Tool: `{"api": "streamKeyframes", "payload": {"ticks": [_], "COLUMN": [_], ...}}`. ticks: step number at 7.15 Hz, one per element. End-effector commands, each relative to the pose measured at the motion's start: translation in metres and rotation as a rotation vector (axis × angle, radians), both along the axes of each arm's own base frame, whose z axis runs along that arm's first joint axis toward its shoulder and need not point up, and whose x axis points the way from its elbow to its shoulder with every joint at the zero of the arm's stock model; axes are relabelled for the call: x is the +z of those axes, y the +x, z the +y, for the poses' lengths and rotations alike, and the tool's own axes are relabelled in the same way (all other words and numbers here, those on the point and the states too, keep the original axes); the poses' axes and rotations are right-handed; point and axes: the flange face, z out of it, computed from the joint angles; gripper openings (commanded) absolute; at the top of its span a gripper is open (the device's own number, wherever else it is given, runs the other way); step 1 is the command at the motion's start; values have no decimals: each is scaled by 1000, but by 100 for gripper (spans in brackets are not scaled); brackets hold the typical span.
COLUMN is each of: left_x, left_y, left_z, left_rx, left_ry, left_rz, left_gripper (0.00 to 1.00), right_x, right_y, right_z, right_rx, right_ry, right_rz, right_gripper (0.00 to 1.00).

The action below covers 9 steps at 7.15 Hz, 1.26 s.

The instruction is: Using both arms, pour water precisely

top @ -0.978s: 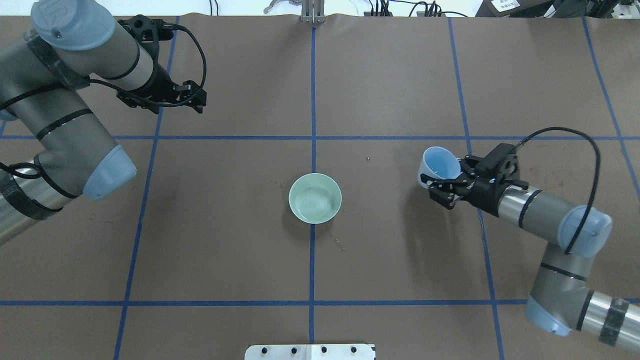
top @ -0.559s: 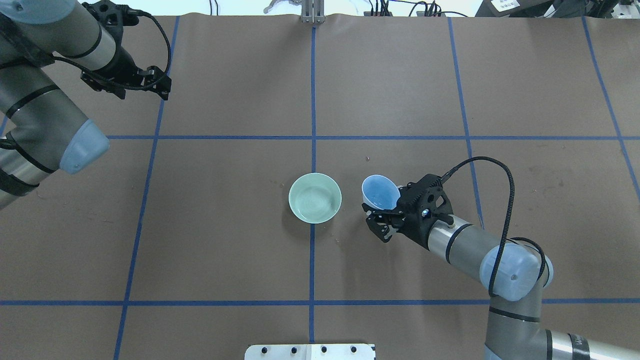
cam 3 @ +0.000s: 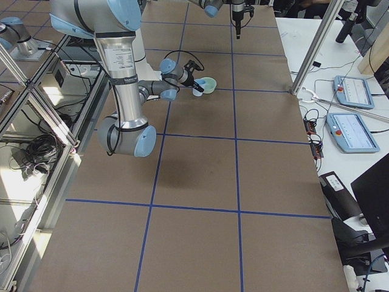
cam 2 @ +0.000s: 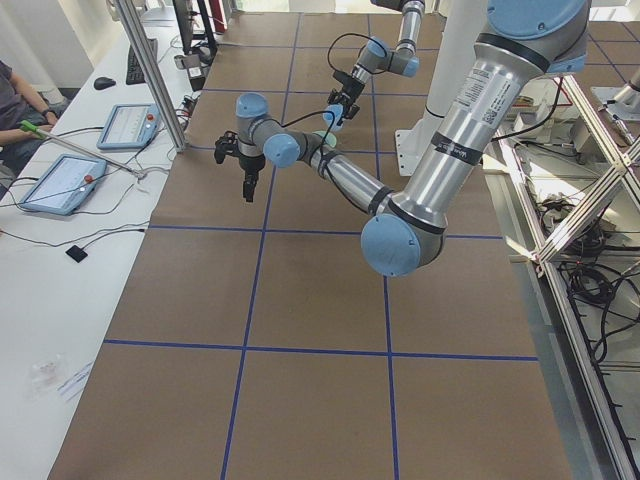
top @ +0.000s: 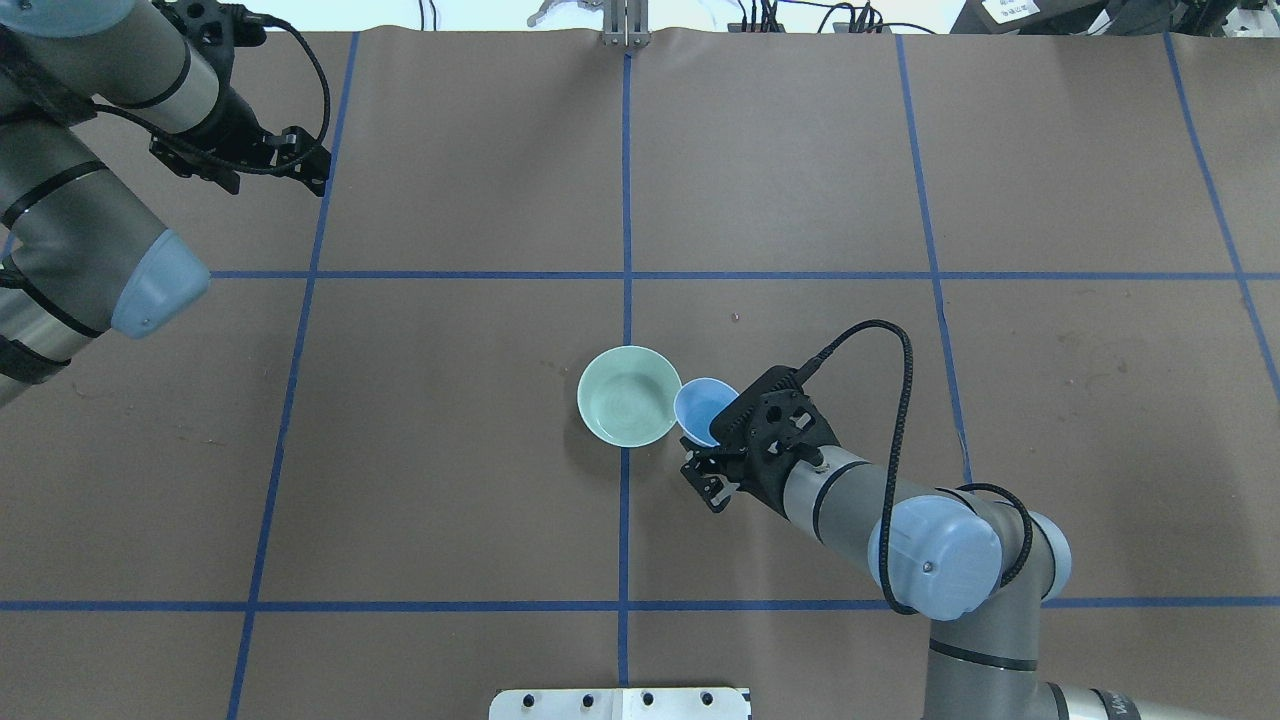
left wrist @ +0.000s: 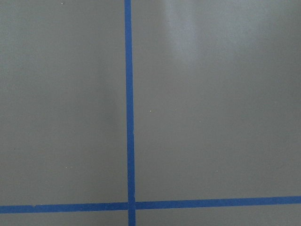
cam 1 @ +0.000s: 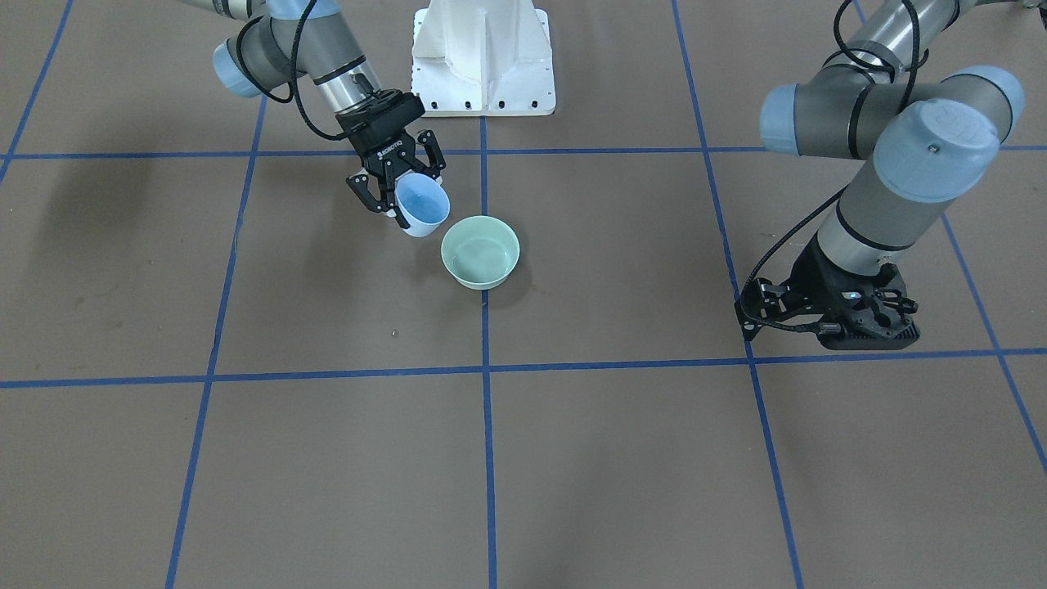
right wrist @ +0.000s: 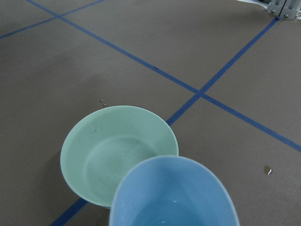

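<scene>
A pale green bowl [top: 630, 396] stands at the table's middle; it also shows in the front view [cam 1: 480, 251] and the right wrist view [right wrist: 117, 155]. My right gripper [top: 708, 452] is shut on a light blue cup [top: 703, 408], held tilted with its rim at the bowl's right rim. The same gripper [cam 1: 399, 193] and cup [cam 1: 422, 207] show in the front view. The water [right wrist: 174, 202] shows as small glints inside the cup [right wrist: 174, 188]. My left gripper [top: 305, 168] hangs empty over the far left of the table; it is open.
Brown table cover with a blue tape grid [top: 627, 200]. A few small droplets [right wrist: 268, 170] lie on the cover near the bowl. The white pedestal [cam 1: 483, 57] stands at the robot's side. Operator desks with tablets [cam 3: 349, 91] lie beyond the far edge.
My right arm has carried the blue cup leftward from the right part of the table to the green bowl's rim. My left arm has drawn back toward the far left corner.
</scene>
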Motion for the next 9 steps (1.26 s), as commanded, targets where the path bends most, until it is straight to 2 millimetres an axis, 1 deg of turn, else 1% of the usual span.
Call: {"api": "streamKeyframes", "payload": {"ticks": [1, 3, 4, 5, 6, 7, 8, 9], "left_x": [22, 25, 26, 26, 27, 29, 33, 36], "left_y": [-9, -10, -10, -10, -9, -8, -8, -8], "left_z": [1, 2, 2, 2, 2, 2, 2, 1], "left_rx": [21, 27, 27, 26, 29, 30, 31, 31], "left_ry": [5, 5, 6, 5, 3, -1, -4, -10], "left_rz": [-23, -23, -25, -25, -25, -27, -32, -35], "left_gripper": [100, 99, 99, 100, 99, 99, 99, 99], "right_x": [-27, -51, -54, -62, -70, -83, -88, -87], "right_y": [-12, -20, -20, -18, -12, -14, -22, -32], "right_z": [-2, -18, -25, -34, -47, -55, -58, -61], "right_rx": [-33, -60, -81, -84, -114, -129, -130, -143], "right_ry": [-38, -73, -91, -110, -160, -198, -217, -232], "right_rz": [100, 236, 263, 276, 296, 329, 374, 395], "right_gripper": [0, 0, 0, 0, 0, 0, 0, 0]}}
